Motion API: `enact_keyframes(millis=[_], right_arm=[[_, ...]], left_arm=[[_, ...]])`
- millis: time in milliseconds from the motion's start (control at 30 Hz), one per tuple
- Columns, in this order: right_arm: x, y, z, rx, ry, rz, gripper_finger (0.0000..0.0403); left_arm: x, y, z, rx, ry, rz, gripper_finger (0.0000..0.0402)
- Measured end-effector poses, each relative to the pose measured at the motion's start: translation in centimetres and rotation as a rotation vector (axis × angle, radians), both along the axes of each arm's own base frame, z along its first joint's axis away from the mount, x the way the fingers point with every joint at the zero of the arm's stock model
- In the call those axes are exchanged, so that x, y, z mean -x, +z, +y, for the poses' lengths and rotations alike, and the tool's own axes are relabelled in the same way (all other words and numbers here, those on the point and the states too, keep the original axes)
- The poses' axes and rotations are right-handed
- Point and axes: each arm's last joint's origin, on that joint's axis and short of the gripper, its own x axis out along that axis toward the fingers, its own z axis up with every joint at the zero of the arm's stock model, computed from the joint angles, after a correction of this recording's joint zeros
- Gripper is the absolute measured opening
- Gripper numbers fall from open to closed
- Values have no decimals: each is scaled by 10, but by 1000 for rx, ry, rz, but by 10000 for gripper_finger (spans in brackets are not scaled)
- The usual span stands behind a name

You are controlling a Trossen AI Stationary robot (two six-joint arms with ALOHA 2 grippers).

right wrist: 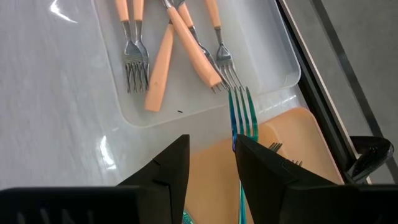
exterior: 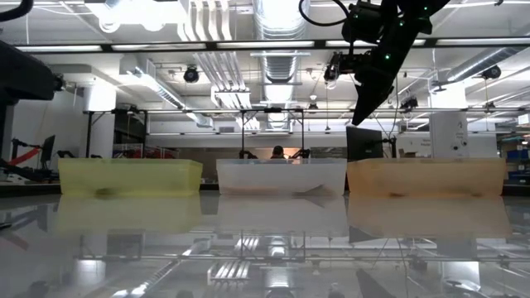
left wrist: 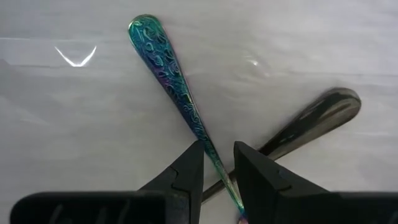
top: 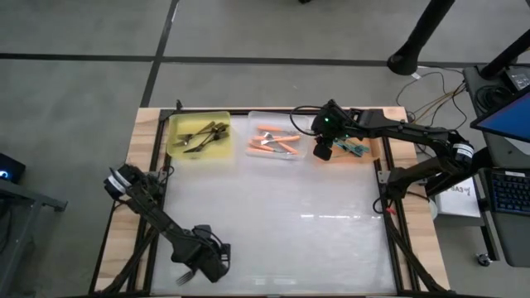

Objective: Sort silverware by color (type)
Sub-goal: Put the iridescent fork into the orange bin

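Two forks lie crossed on the white tabletop near its near-left edge: one with a patterned teal handle (left wrist: 168,68), one with a dark handle (left wrist: 317,118). My left gripper (left wrist: 219,165) points straight down, open, one finger on each side of the teal handle. My right gripper (right wrist: 211,149) hangs open above the orange tray (right wrist: 286,137). Below it a teal fork (right wrist: 242,115) lies with its tines over that tray's rim, toward the white tray (right wrist: 273,81). I cannot tell whether my left gripper touches its fork.
Three trays stand in a row at the far edge: a yellow one (top: 224,116) with dark forks (top: 203,136), the white one (top: 252,116) with orange-handled forks (top: 273,142), and the orange one (top: 368,157). Bare tabletop lies between them and my left gripper (top: 199,263).
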Motion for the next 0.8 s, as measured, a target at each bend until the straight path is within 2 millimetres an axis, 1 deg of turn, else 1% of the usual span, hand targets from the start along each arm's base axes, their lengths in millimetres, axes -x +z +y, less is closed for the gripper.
enact_keyframes(millis=[167, 500, 600, 700, 800], right_arm=[[0, 0, 0, 0, 0, 0, 121], [0, 0, 0, 1, 0, -3, 121], [0, 0, 0, 1, 0, -3, 121], [0, 0, 0, 2, 0, -4, 121], [0, 0, 0, 2, 0, -5, 121]], left_arm=[[-1, -4, -1, 10, 4, 16, 71], [0, -4, -1, 13, 4, 20, 68], [-1, -4, -1, 14, -2, 19, 49], [-2, -4, 0, 16, -17, 13, 14], [-3, -4, 1, 15, -25, 13, 8]])
